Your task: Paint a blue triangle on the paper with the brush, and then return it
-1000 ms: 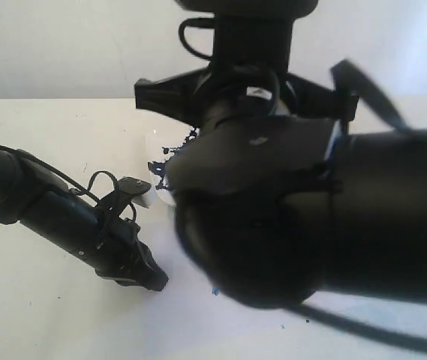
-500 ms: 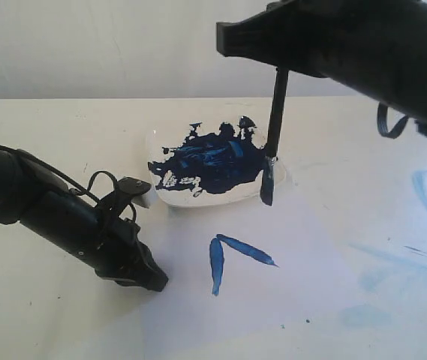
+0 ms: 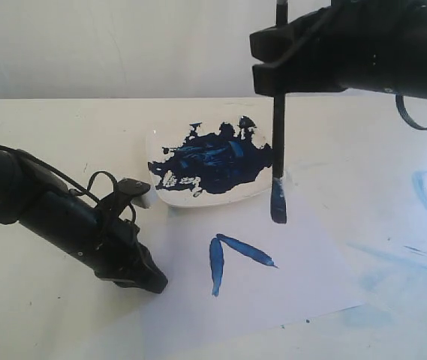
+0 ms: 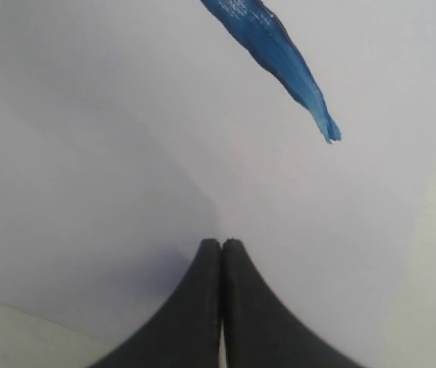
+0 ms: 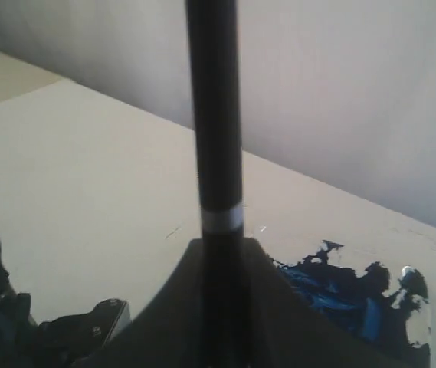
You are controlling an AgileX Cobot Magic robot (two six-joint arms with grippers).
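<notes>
Right gripper (image 3: 278, 71) is clamped on the brush (image 3: 278, 150), hanging upright at centre-right with its blue tip over the paper (image 3: 296, 289). Two sides of the blue triangle (image 3: 232, 259) are down, lower centre; the third side and putting the brush back look left to do. Left gripper (image 4: 221, 249) sits pinched shut on the paper.

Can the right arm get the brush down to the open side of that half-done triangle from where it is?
Probably yes. The right gripper holds the brush upright, tip hanging above the paper near the two blue strokes. The shut left gripper is at the paper's edge, clear of them.
</notes>
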